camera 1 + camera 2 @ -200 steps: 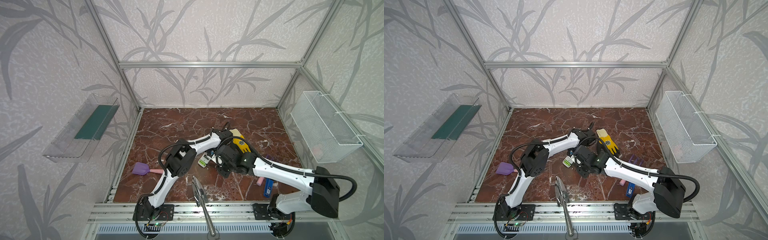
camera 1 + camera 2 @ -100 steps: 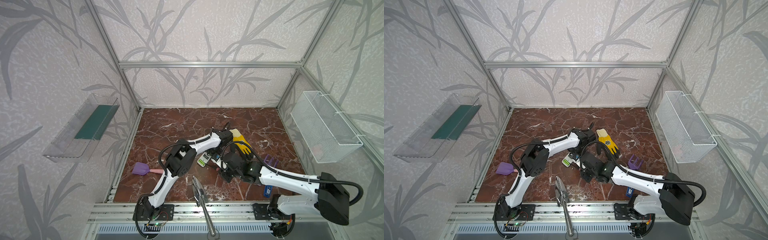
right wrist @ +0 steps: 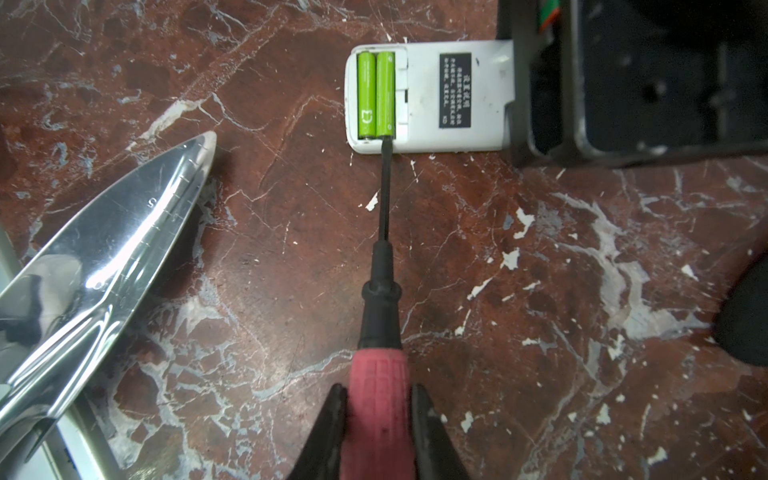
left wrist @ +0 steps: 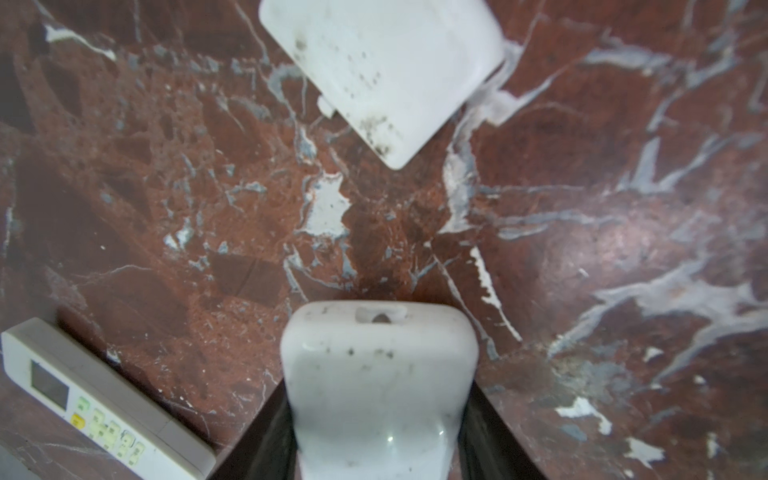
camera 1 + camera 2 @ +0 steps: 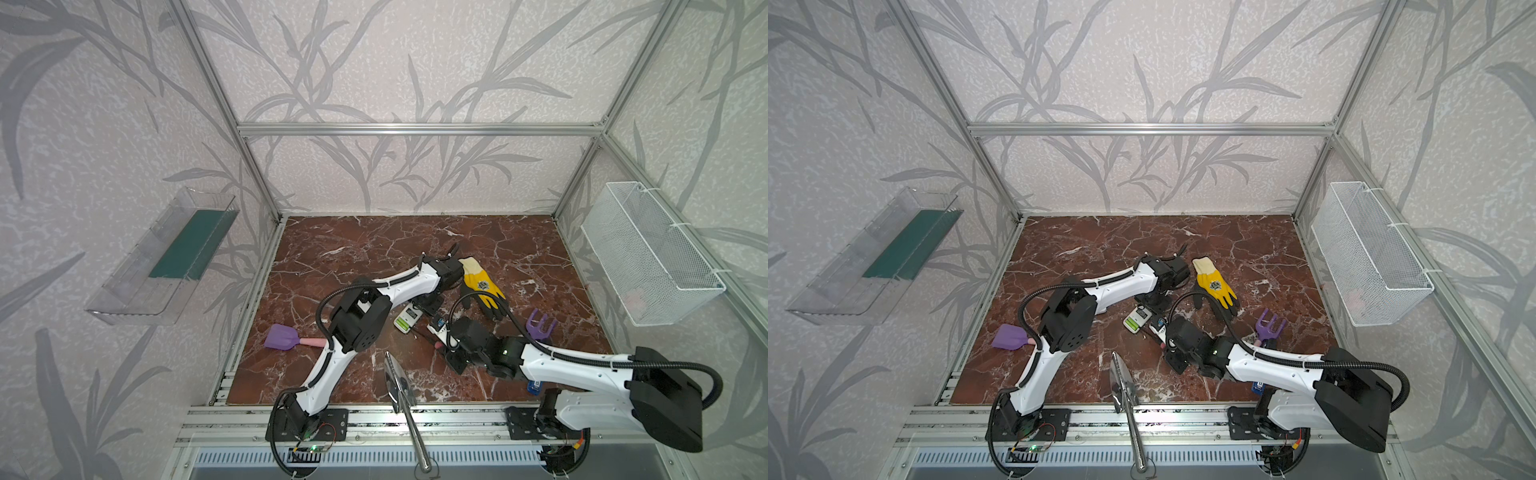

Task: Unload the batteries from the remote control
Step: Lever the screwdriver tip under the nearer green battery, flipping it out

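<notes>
Right wrist view: our right pincer (image 3: 377, 392) clenches the screwdriver (image 3: 382, 257), tip at the end of a green battery (image 3: 385, 93) for prying, while our left pincer (image 4: 380, 382) grips the remote (image 3: 424, 124) steady

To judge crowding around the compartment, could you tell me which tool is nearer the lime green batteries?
Left. The left tool clamps the remote beside the batteries; the right tool grips the screwdriver handle farther back, only its tip reaching them.

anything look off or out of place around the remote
The white remote lies face down with its battery bay open, two green batteries exposed. A loose white cover, likely its lid, lies apart from it. Small white flecks nearby look like part of the table's marbling.
</notes>
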`<state>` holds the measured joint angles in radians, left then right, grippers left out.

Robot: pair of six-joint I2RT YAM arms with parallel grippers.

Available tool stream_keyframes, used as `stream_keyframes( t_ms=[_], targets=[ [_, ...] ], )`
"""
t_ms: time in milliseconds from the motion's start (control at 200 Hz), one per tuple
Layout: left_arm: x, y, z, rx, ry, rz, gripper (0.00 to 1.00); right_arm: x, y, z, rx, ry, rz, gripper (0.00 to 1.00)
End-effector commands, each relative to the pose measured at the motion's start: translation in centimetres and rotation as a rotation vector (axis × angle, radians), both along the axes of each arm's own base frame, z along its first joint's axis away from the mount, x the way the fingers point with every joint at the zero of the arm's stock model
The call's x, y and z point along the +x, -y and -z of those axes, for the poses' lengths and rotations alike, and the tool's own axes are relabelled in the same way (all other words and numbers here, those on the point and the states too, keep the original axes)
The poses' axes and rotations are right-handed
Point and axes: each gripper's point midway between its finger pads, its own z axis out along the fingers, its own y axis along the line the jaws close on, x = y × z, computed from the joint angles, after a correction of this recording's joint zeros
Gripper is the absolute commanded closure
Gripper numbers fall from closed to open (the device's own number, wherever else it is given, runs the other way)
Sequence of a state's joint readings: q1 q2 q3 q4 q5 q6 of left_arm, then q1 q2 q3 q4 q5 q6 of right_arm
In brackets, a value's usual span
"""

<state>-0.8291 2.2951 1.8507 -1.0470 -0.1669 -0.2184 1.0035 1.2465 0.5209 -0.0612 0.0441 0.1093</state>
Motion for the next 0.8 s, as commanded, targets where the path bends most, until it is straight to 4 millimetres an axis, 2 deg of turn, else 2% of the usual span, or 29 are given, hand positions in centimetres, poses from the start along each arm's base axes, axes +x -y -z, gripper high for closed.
stream_keyframes(
  t_ms=[0, 525, 795],
  targets=[
    [-4.2, 1.1, 6.5, -0.04, -0.208, -0.037, 0.93, 0.0, -0.6, 0.2, 0.043, 0.013, 0.006, 1.0],
    [-4.6, 1.7, 7.2, -0.094, -0.272, -0.031, 0.93, 0.0, 0.7, 2.8, 0.098, 0.01, 0.101, 1.0],
    [-4.6, 1.7, 7.5, -0.105, -0.287, -0.029, 0.94, -0.8, 0.3, 4.1, 0.106, 0.009, 0.089, 1.0]
  ],
)
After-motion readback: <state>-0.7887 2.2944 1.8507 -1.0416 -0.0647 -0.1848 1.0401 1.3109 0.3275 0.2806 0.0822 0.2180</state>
